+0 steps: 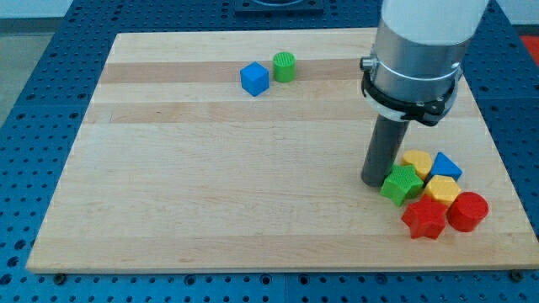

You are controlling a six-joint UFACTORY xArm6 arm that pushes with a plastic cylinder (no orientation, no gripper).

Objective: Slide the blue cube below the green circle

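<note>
The blue cube (254, 79) sits near the view's top, left of centre. The green circle (285, 66), a short cylinder, stands just to its upper right, almost touching it. My tip (375, 180) is at the end of the dark rod, far to the lower right of both blocks. It rests just left of a green star block (402, 185) in a cluster at the view's right.
The cluster at the right holds a yellow block (417, 162), a blue triangle (446, 166), a second yellow block (442, 189), a red star (424, 219) and a red cylinder (467, 211). The wooden board (210, 185) lies on a blue perforated table.
</note>
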